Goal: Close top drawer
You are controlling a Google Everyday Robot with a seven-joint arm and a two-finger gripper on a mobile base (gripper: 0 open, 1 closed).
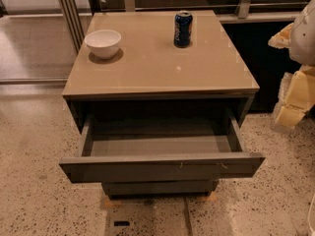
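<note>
Floor (44,210) nearest cam: speckled, small black rectangular item lying ahead of cabinet (162,70).

Camera view (only one):
- Drawer (162,167) = top one, standing well out of cabinet. Its front panel overhangs the lower front (160,187). Interior plain grey, nothing seen inside. Panel is flat w/ no handle, pale scuffs R of centre.
- Handling (est.): rigid box on slides, prob. light since it looks unloaded. No grasp needed, a flat push should do. Best contact is mid-panel near centre, so it runs in square and doesn't skew. Face looks smooth, so an off-square push could skid sideways.
- Gripper (294,100): pale, at R edge of frame, beside cabinet's R side. It sits further back than the panel and well apart from it. Wide open. Not holding anything that I can make out.
- On cabinet top: white bowl (103,43) back L, blue can (182,29) upright back centre. Both well apart from drawer and out of the push path.
- In the way: nothing visible between panel and cabinet opening. Gripper would have to clear drawer's front R corner to reach the face. A hard shut could jolt the can (est., low risk).
</note>
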